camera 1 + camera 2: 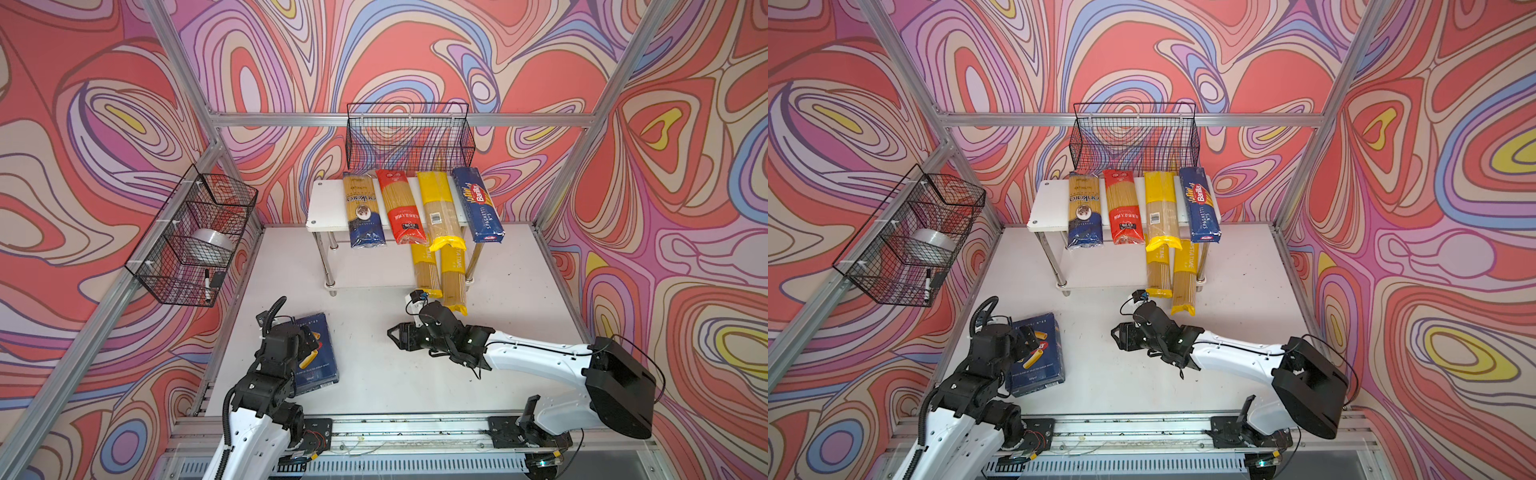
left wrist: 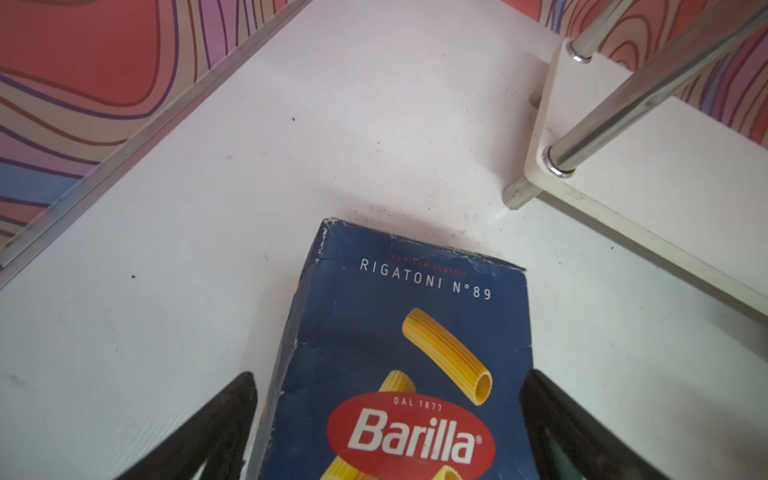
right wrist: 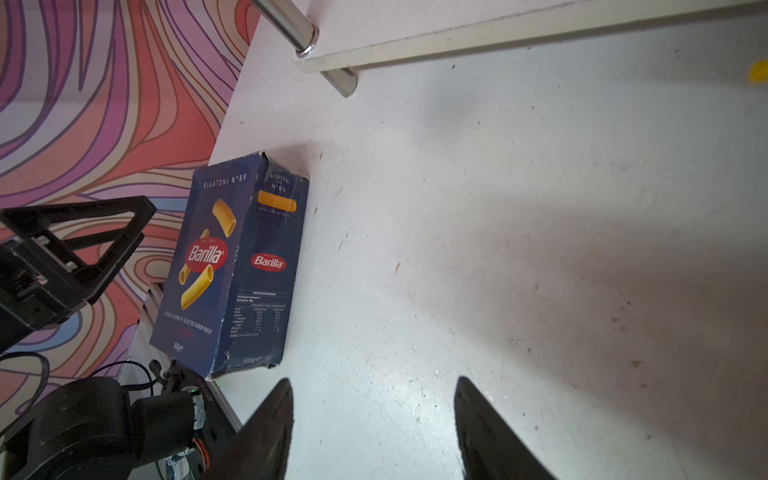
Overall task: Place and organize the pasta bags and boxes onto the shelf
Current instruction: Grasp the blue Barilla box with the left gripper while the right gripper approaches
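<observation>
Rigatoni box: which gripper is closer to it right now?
Left. The left gripper hangs over the rigatoni box, fingers open on either side; the right gripper is off to its side, apart, above the table.

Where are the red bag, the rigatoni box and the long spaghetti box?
red bag (image 1: pixel 397 199): in a top view, on its see-through middle.
rigatoni box (image 2: pixel 357 332): left wrist view, on its blue front.
long spaghetti box (image 1: pixel 478 203): in a top view, by its logo.
</observation>
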Robot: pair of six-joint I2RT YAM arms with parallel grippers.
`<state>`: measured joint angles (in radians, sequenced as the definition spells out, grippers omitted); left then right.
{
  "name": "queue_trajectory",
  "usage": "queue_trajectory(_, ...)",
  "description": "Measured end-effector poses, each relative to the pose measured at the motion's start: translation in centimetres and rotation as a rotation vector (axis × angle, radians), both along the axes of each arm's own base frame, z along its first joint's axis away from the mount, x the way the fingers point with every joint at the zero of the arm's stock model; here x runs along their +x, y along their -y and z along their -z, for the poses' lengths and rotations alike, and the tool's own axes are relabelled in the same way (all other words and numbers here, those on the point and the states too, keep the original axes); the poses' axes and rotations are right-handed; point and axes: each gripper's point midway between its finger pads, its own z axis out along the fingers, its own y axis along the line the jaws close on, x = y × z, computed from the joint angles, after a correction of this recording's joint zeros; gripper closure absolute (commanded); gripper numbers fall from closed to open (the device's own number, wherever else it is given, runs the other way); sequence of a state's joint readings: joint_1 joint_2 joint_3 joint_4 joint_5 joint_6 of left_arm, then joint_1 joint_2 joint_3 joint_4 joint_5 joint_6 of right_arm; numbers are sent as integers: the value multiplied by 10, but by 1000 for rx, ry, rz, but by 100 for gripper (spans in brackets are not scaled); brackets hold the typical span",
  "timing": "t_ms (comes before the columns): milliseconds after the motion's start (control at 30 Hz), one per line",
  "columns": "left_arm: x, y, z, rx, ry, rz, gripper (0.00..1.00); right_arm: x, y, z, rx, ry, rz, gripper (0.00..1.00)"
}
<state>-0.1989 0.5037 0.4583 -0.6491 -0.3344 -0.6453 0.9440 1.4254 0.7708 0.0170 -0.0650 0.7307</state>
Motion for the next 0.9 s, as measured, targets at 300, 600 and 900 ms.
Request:
queue_trajectory(300, -1, -16, 16, -33, -78, -88, 0, -8, -10, -2, 38, -21, -39, 35)
queue_trajectory(600, 7, -3, 43, -139, -115, -36, 0, -15, -15, 2, 32, -33, -64, 35)
queue_trajectory(900, 15, 16, 40, -220, -87, 51, 0, -18, -19, 3, 29, -35, -75, 35)
